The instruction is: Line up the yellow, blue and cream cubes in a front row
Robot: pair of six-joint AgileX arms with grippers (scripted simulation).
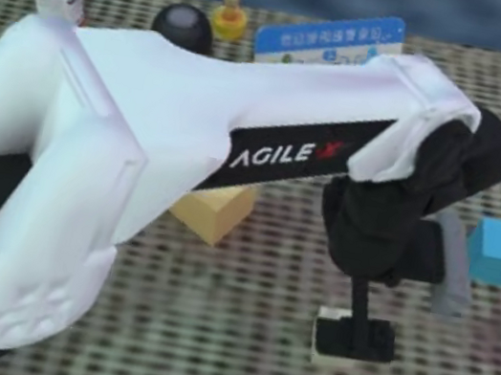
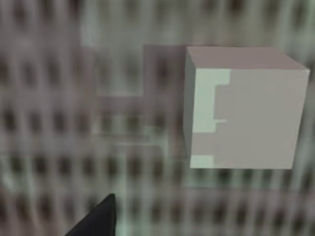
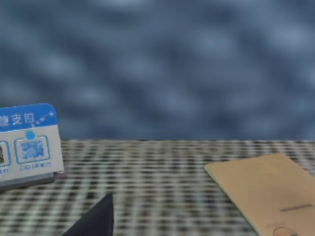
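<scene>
Cream cube point(image 1: 325, 342) at counter point(image 1: 205, 335) front, right of centre, under left pincer point(image 1: 355, 337); grip state not discernible. Yellow cube point(image 1: 217, 211) farther back beneath left arm, blue cube point(image 1: 498, 253) at right. Right pincer unseen from above, fingers indiscernible.

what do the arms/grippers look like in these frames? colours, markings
The left arm has glossy white rounded shells, a black strip lettered AGILE in white with a red X, and black wrist housings. The left gripper is black with slim straight fingers. Of the right gripper only a dark finger tip shows.
</scene>
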